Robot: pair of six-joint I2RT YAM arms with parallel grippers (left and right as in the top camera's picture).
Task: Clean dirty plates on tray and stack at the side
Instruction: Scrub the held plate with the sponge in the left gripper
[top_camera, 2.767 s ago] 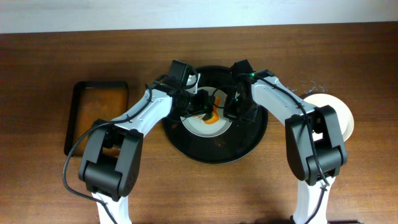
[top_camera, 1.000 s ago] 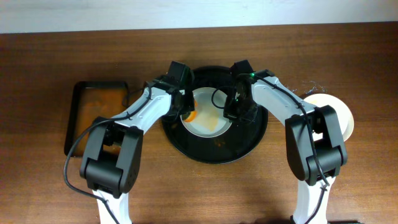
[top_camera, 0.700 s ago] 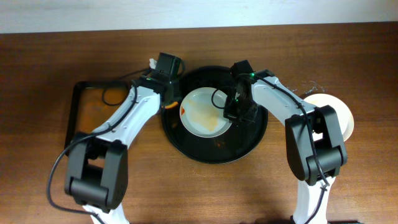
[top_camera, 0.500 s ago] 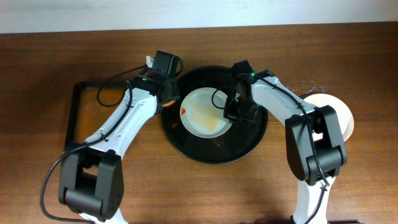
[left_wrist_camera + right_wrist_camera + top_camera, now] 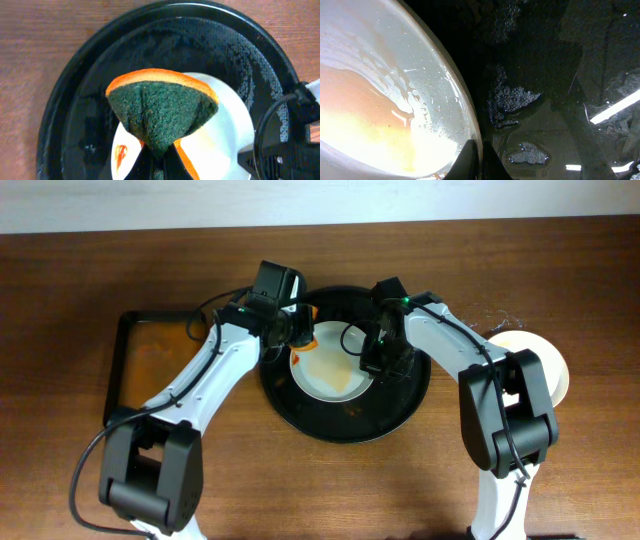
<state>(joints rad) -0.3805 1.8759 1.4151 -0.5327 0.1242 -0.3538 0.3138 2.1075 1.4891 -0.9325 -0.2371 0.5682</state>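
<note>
A white plate with a pale orange film lies in the round black tray. My left gripper is over the plate's upper left edge. It is shut on a green and orange sponge, seen from the left wrist above the plate. A red smear sits at the plate's left rim. My right gripper is shut on the plate's right rim, and its fingers pinch the wet rim. Another white plate lies on the table at the right, partly behind the right arm.
A rectangular black tray with a brownish bottom lies at the left. The round tray's floor is wet with droplets and puddles. The tray's rim curves round the plate in the left wrist view.
The left gripper wiped the plate with the sponge, swung off to the left of the tray, and has come back to the plate's upper left edge. The right gripper has not moved.
</note>
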